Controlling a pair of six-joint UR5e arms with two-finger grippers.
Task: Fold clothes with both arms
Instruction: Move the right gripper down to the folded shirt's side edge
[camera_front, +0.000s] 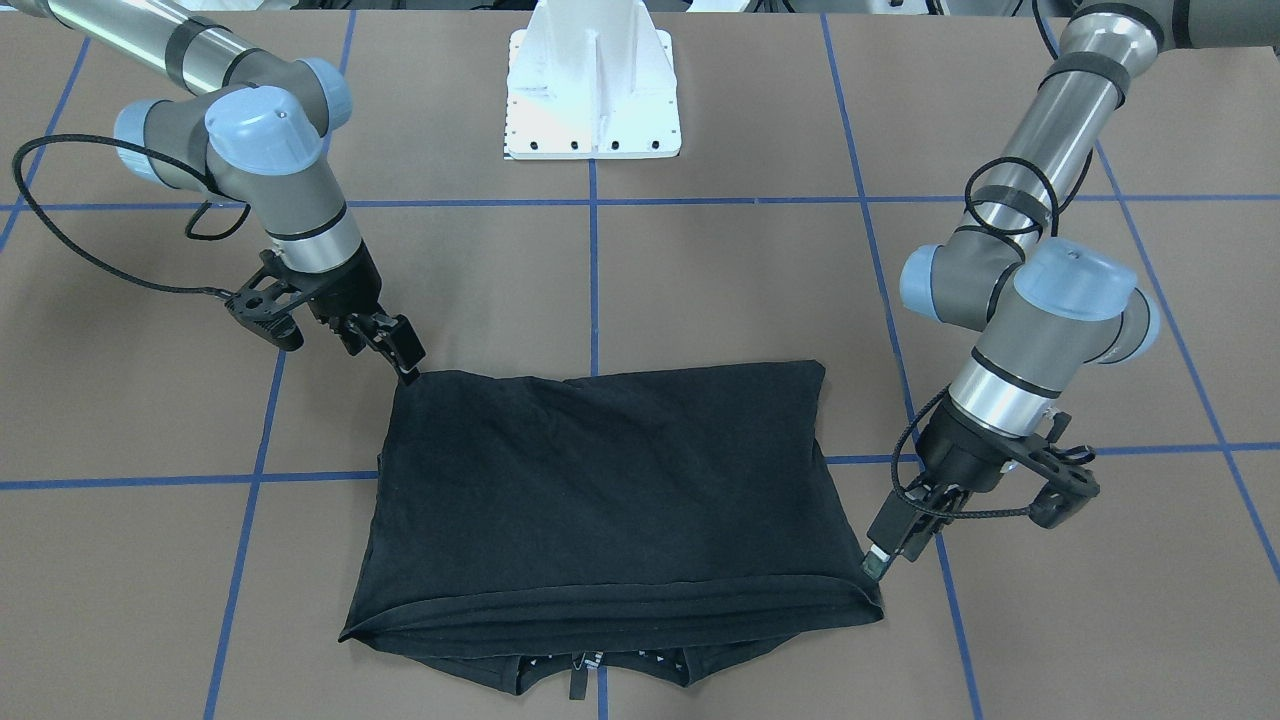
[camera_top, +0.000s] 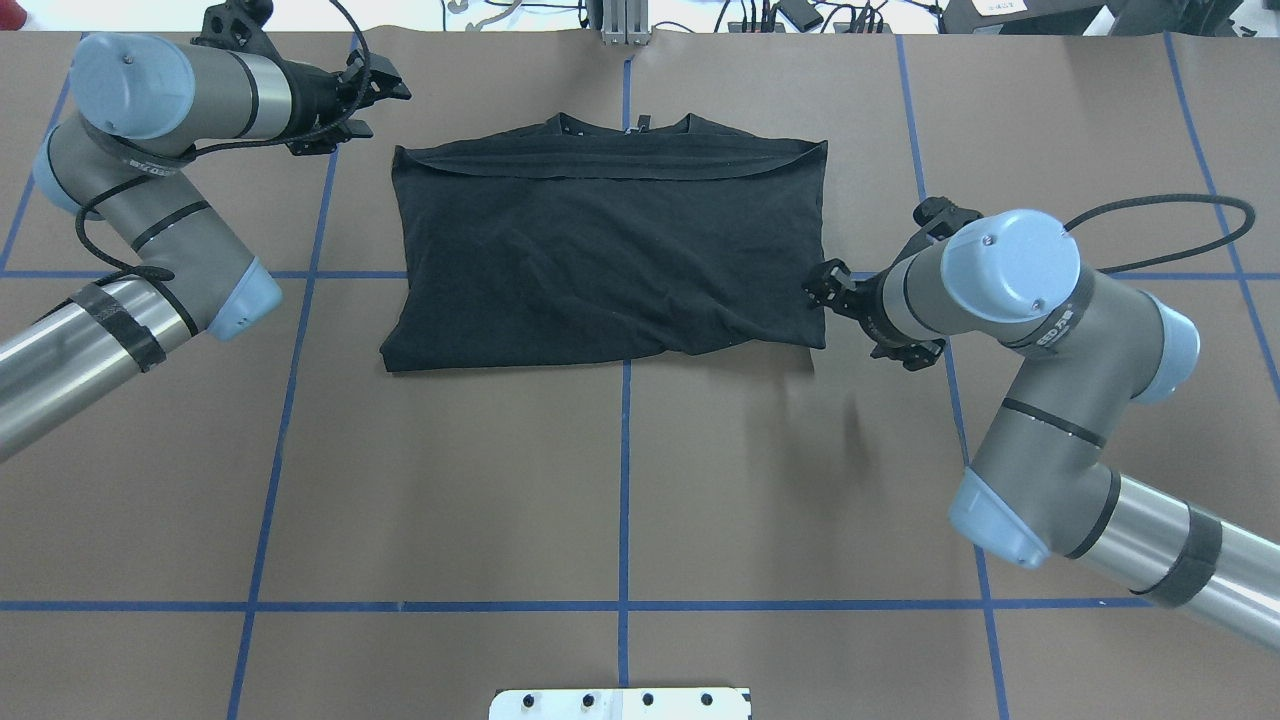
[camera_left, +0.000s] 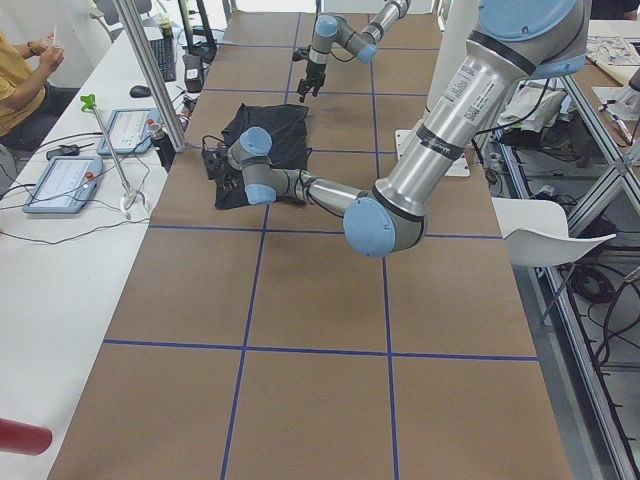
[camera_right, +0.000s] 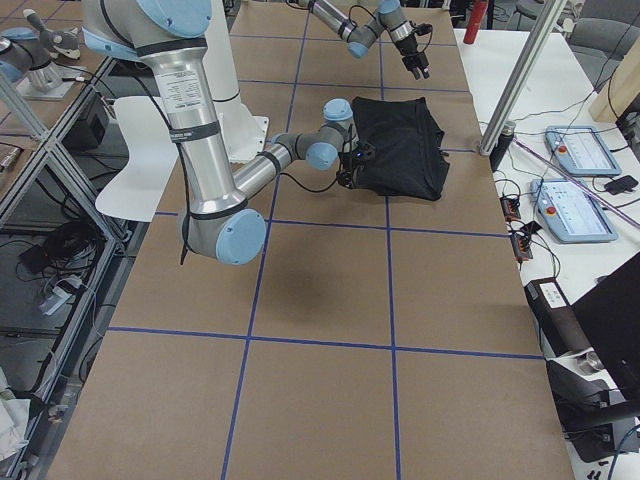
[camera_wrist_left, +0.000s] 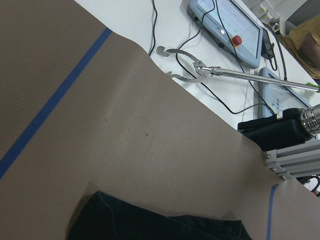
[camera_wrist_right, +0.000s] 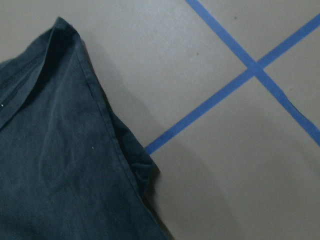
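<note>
Black short-sleeved T-shirt (camera_top: 600, 250) lies flat on the brown paper-covered table (camera_top: 620, 480), mid-width and towards the side away from the robot. It is folded once. The stitched hem (camera_top: 610, 165) is brought up just short of the collar (camera_front: 600, 668), and the sleeves are tucked out of sight. No chest graphic shows.

Orientation: the collar points away from the robot. As folded, the long axis runs across the table from arm to arm, roughly parallel to the cross-wise blue tape lines (camera_top: 625, 450).

Left gripper (camera_top: 372, 100) sits just beside the far corner on its own side. Its jaws are spread and hold nothing. Its wrist view shows bare table, a shirt edge and the cluttered side desk.

Right gripper (camera_top: 822, 285) is at the shirt's edge on its side, near the corner closest to the robot. Its jaws are parted and not pinching cloth. The cloth there lies undisturbed in its wrist view.

Judgement: the grippers stand at diagonally opposite corners, probably to take both ends for a second fold across the long axis.
</note>
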